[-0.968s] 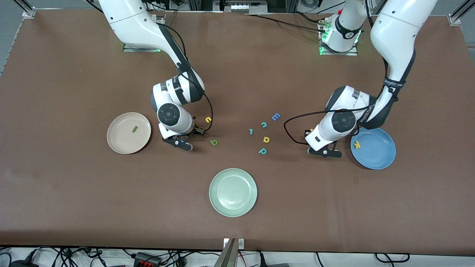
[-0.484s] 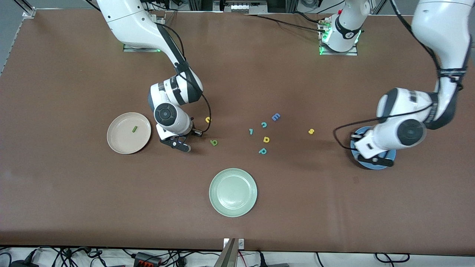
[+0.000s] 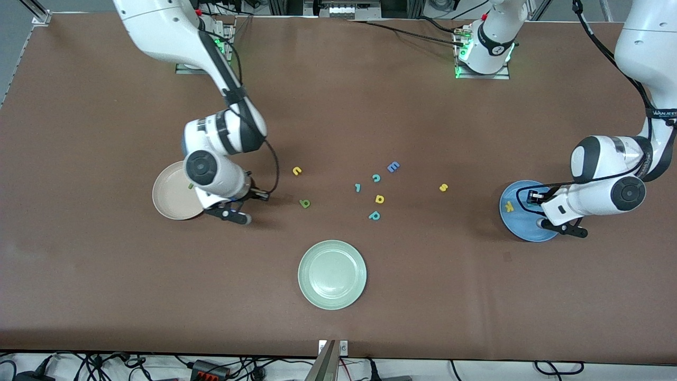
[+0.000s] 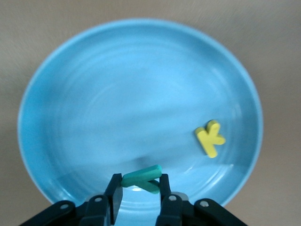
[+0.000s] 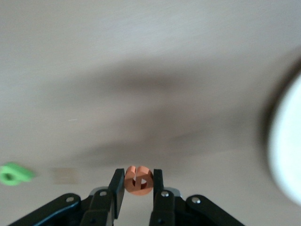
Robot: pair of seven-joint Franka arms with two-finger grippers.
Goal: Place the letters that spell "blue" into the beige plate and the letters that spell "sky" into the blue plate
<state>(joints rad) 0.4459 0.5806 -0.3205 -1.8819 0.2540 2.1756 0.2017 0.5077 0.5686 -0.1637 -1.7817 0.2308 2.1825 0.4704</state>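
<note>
My left gripper point(image 4: 139, 181) is shut on the teal "y" point(image 4: 143, 178) and hangs over the blue plate point(image 4: 117, 94) near its rim. A yellow "k" point(image 4: 210, 137) lies in that plate. In the front view the left gripper point(image 3: 568, 229) is at the edge of the blue plate point(image 3: 515, 225). My right gripper point(image 5: 138, 181) is shut on the orange "e" point(image 5: 138, 180) over bare table. It hangs just beside the beige plate point(image 3: 166, 196), which holds the dark green "l" point(image 3: 190, 186). Yellow "u" point(image 3: 297, 171), green "b" point(image 3: 304, 203) and yellow "s" point(image 3: 444, 187) lie on the table.
A pale green plate point(image 3: 332, 274) sits nearest the front camera. Mid-table lie a blue "E" point(image 3: 393, 167), a teal "c" point(image 3: 376, 178), a small teal letter point(image 3: 358, 187), a yellow letter point(image 3: 379, 199) and a teal "p" point(image 3: 374, 215).
The left arm swung from beside the yellow "s" to over the blue plate. The right arm moved from near the green "b" toward the beige plate with the "e".
</note>
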